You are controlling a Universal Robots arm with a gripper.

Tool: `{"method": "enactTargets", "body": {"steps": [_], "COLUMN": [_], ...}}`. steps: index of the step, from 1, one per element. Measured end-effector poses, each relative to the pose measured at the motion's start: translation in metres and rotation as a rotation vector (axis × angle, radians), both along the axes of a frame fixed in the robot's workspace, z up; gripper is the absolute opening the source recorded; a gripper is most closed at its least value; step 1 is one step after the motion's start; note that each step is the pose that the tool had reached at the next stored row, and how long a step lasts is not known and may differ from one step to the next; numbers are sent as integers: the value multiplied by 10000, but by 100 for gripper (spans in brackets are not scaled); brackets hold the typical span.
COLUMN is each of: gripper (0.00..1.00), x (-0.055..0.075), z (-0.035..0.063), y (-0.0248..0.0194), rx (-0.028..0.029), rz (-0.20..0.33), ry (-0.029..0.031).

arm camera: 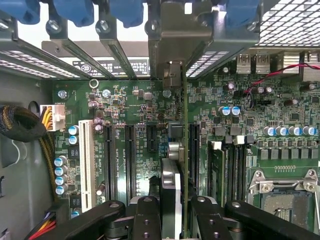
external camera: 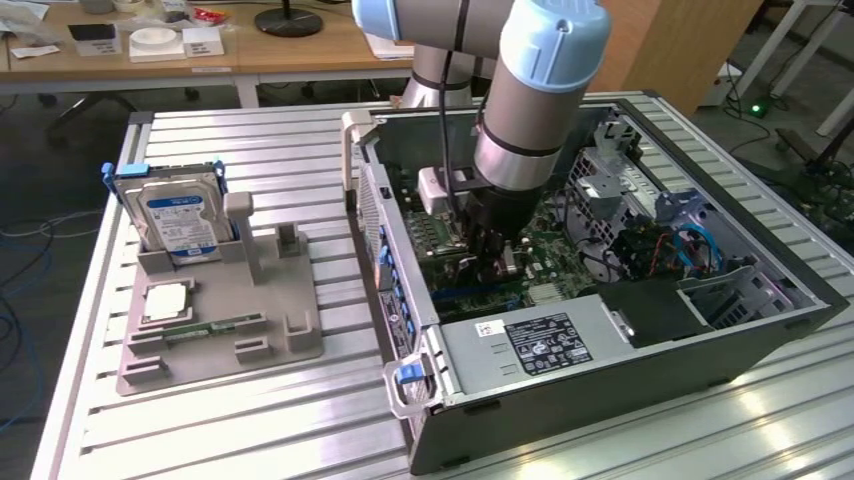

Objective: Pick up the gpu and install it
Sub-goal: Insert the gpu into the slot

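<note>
The arm reaches down into the open computer case [external camera: 747,330] on the slatted worktop [external camera: 267,420], and the tool [arm camera: 175,212] is clamped on the gpu [arm camera: 184,150] — the card stands on edge between the fingers [arm camera: 145,215], over the green motherboard [arm camera: 135,105] and in line with a black expansion slot [arm camera: 192,145]. Its metal bracket [arm camera: 172,75] sits at the case's rear wall. On the exterior view's left, a grey holder [external camera: 227,330] carries the blue-labelled hard drive [external camera: 180,222].
</note>
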State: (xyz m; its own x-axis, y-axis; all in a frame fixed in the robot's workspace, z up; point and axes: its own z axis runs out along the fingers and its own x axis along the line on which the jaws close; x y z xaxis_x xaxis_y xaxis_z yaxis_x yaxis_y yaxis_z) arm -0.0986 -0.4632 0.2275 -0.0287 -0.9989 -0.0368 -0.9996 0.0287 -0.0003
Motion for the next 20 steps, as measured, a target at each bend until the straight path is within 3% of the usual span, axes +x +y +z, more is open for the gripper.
{"method": "enactTargets", "body": {"steps": [20], "gripper": [28], "x": [-9], "z": [-40], "y": [1], "rx": [3], "rz": [2], "ry": [-3]}}
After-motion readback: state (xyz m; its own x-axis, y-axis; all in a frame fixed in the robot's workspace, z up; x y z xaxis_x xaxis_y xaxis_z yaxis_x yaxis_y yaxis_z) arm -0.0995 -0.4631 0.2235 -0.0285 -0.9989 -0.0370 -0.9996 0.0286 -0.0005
